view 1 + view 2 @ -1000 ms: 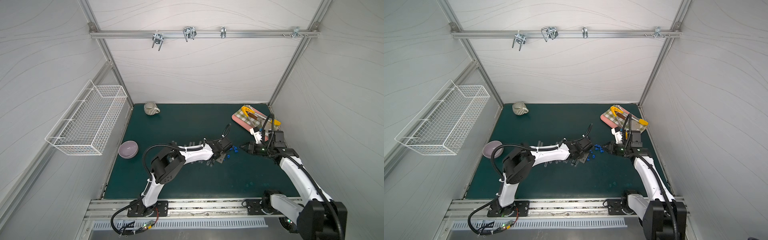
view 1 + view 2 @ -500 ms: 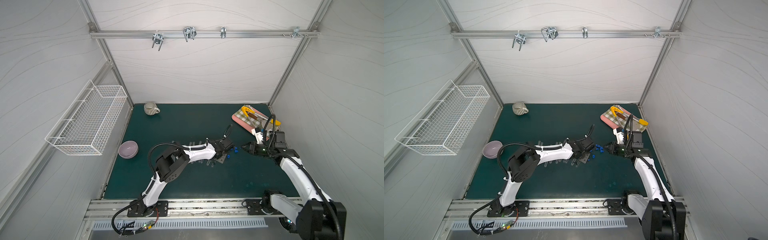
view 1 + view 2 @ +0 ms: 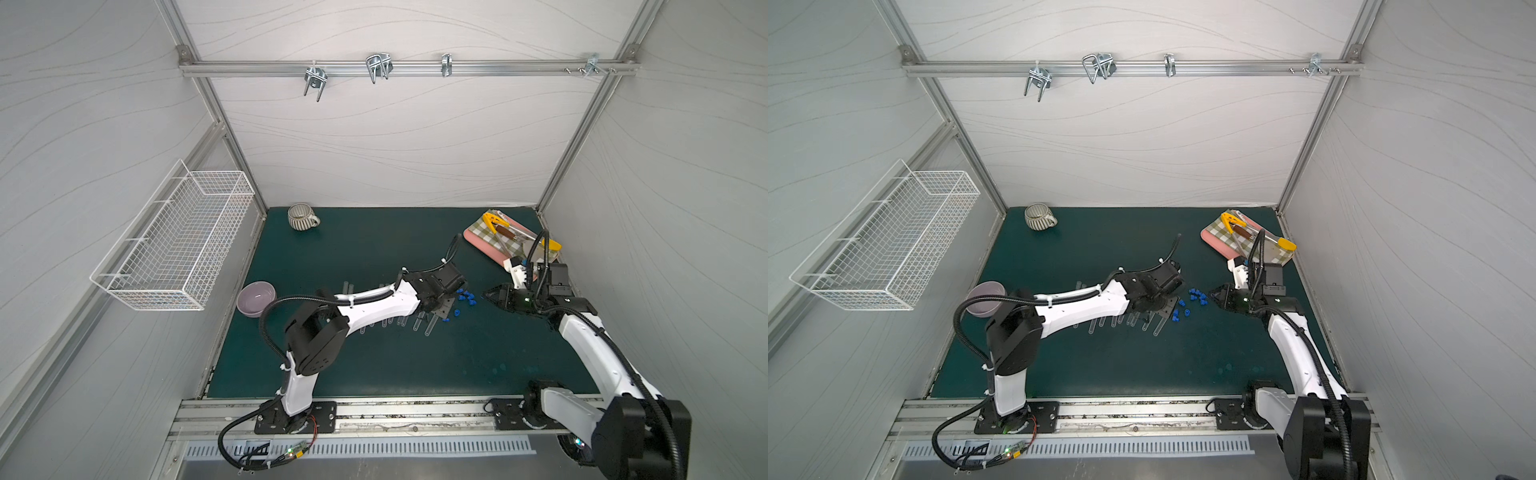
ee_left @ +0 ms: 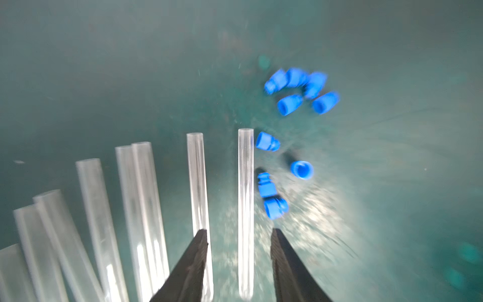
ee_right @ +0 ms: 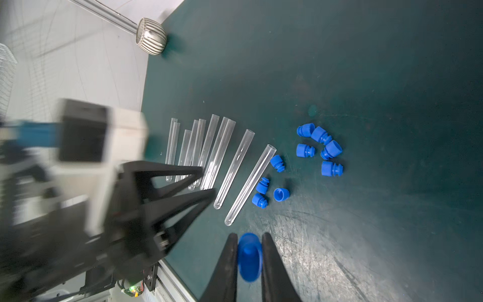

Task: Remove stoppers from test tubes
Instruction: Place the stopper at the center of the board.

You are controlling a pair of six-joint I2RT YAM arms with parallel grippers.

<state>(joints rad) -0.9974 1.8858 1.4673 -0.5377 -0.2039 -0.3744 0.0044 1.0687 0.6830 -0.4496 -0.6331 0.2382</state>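
Wire basket: your white wire basket [image 3: 174,237] hung on the wall at the left of the frame in both top views.
Bowl: a lilac bowl [image 3: 255,297] sat at the left edge of the green mat [image 3: 374,365], below the basket's right end.
Mug: a ribbed mug [image 3: 301,217] stood at the mat's upper left corner, well apart from the work.
Test tubes: your test tubes [image 5: 234,169] lay flat on the mat at mid-frame in a loose fan, partly under the left arm in both top views. Every mouth the wrist views showed was open.
Left gripper: your left gripper [image 4: 239,232] was low over the right end of the fan. Its fingers stood apart on either side of the last tube [image 4: 245,196], wider than the tube and not touching it.
Loose stoppers: nine blue stoppers [image 3: 464,296] lay on the mat just right of the tubes. Five were bunched together, and four lay nearer the last tube's mouth.
Right gripper: your right gripper [image 5: 249,236] was right of centre, near the loose stoppers and pointing left at them. Its fingers were clamped on one more blue stopper [image 5: 249,261].
Board: a pink board [image 3: 478,241] with a checked cloth and yellow-handled tools lay at the mat's upper right, behind the right arm.
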